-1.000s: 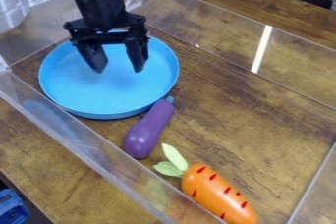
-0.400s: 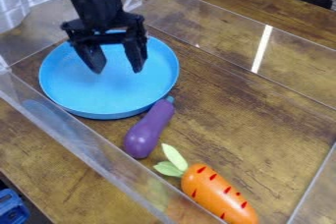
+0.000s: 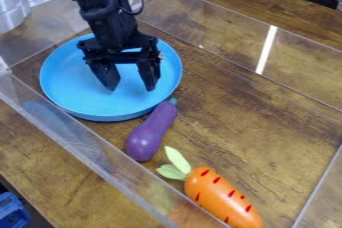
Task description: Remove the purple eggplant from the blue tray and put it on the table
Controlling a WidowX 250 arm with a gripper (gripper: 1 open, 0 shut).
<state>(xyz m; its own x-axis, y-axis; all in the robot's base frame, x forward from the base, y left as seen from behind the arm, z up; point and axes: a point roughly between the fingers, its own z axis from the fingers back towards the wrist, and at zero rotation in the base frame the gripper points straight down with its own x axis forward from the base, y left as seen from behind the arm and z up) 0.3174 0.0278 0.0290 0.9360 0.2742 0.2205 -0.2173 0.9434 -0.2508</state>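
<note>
Camera view: black two-finger gripper (image 3: 127,75) hangs over the round shallow bright blue plastic tray (image 3: 67,90), fingers apart, nothing between them. Tips point down at the tray's right-hand part, close above the tray floor; contact with it can't be told. Dark robot arm (image 3: 96,7) runs up to the far left out of frame.

Small glossy purple toy eggplant (image 3: 151,132) lies on the dark brown wood-grain table (image 3: 254,112), near side and right of the tray, its far stem end just beside or touching the tray rim, the rest of the body clearly off the tray. Tray itself holds nothing visible.

Orange toy carrot with green leaves (image 3: 214,194) sits nearer still, right of the eggplant, leaves close to the eggplant's near end, apart from the tray. Clear acrylic wall (image 3: 80,162) runs along the near left edge, another along the far side.

Change: compared with a second ago the gripper has shifted right and toward the near side, and dropped lower over the tray; fingers look a bit less spread than before but still open. Eggplant, carrot and tray sit in the same places as earlier.

Meaning for task, as a judgement: eggplant already rests on the table, so the goal looks met; gripper motion now reads as empty repositioning, not a grasp. Only risk is clipping the tray rim and nudging the eggplant.
</note>
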